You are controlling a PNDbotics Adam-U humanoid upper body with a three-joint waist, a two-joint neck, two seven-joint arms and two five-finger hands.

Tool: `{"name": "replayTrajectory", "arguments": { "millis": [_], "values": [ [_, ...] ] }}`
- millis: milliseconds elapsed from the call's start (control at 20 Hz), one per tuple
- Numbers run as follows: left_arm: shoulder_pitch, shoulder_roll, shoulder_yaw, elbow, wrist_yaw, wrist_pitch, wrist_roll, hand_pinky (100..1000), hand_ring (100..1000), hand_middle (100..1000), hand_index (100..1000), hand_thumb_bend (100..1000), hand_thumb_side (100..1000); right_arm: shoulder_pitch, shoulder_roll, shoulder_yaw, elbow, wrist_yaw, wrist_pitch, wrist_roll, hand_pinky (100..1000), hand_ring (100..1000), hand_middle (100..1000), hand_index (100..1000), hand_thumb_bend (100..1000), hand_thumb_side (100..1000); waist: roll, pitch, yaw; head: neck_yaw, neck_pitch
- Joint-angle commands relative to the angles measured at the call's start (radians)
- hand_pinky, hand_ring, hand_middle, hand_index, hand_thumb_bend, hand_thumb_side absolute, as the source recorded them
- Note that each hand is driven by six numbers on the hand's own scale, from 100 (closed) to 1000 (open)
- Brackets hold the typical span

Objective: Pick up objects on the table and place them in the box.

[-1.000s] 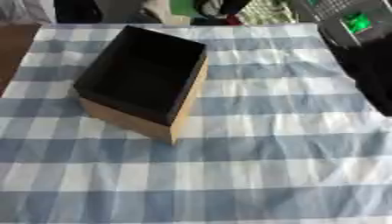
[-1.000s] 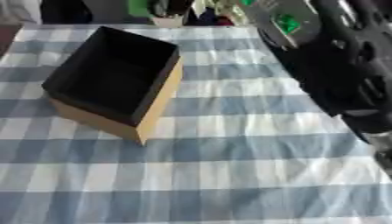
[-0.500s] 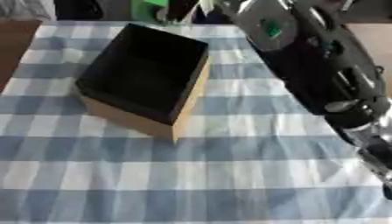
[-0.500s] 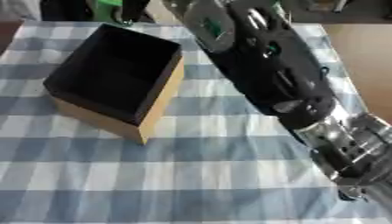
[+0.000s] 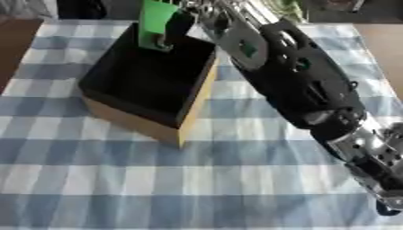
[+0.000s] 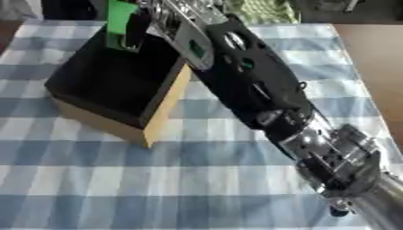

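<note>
A cardboard box with a black inside sits on the blue checked cloth, left of centre. My right arm stretches from the lower right up across the table. Its hand is over the box's far edge, curled on a chunky green object that hangs above the box's open top. The fingers are partly hidden behind the green piece. My left hand shows in neither view.
The checked cloth covers the table; bare brown wood shows at the right edge. Dark shapes and something green and white lie past the table's far edge.
The right arm has swung in from the right and reached leftward across the table, carrying the green object to above the box. The box has not moved.
</note>
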Motion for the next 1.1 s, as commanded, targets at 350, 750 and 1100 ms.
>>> {"name": "replayTrajectory", "arguments": {
  "millis": [350,750,1100],
  "values": [
    [-0.011,0.011,0.005,-0.014,0.001,0.0,-0.001,628,686,572,722,176,379,-0.02,-0.016,-0.007,-0.043,0.024,-0.073,0.108,913,891,747,810,100,100,0.007,-0.017,-0.004,0.0,-0.008],
    [-0.011,0.011,0.004,-0.014,0.003,0.002,-0.003,628,686,572,722,175,378,-0.022,-0.024,-0.003,-0.045,0.144,-0.166,0.22,977,978,870,938,387,183,0.008,-0.017,-0.007,0.002,-0.008],
    [-0.012,0.011,0.005,-0.014,0.004,0.003,-0.005,628,686,573,722,174,378,-0.022,-0.022,-0.009,-0.046,0.228,-0.22,0.271,994,991,882,977,441,276,0.009,-0.018,-0.008,0.001,-0.007]
  ]
}}
